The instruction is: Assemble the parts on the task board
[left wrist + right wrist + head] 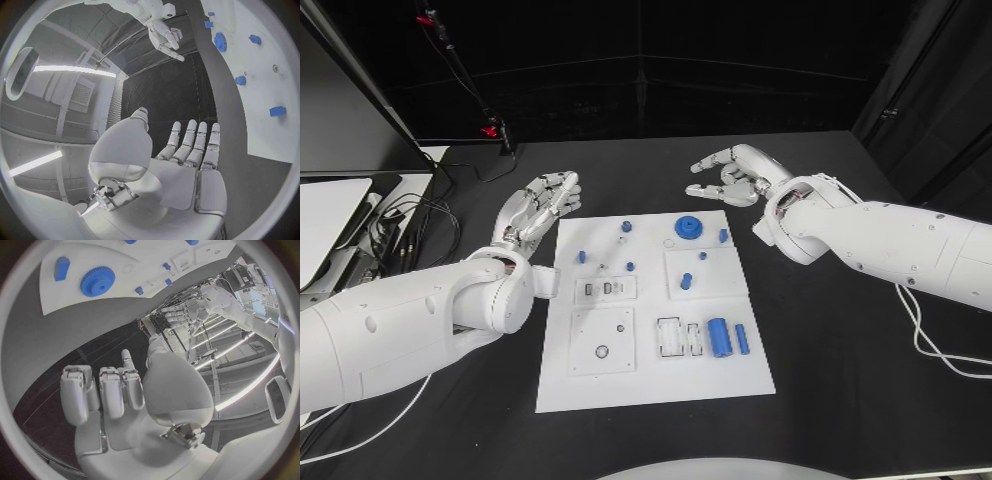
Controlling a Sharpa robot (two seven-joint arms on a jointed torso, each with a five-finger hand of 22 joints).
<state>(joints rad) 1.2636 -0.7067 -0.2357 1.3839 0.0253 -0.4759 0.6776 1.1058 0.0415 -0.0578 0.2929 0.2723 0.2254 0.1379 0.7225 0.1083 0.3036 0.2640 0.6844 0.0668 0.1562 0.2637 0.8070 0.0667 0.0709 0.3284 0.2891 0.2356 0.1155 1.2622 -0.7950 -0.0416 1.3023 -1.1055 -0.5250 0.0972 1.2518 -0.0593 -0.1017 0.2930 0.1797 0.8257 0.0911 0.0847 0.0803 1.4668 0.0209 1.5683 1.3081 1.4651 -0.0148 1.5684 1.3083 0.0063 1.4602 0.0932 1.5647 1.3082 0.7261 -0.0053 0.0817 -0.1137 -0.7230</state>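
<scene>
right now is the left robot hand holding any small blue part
No, the left robot hand hovers with straight fingers beside the white task board, nothing in it.

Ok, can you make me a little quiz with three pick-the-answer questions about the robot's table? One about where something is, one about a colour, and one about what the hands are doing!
1. Where is the big gear?
A. On the far part of the task board
B. On the black table beside the board
C. In the left hand

2. What colour are the small parts, like the cylinder?
A. Red
B. Blue
C. Yellow

3. What is the left hand doing?
A. Gripping a part
B. Pressing flat on the board
C. Holding nothing, its fingers stretched out

Answers:
1 A, the gear sits on the white board near its far edge.
2 B, every piece on the board is blue.
3 C, the left wrist view shows straight fingers with nothing in them; the right hand has curled fingers and holds nothing either.
</scene>
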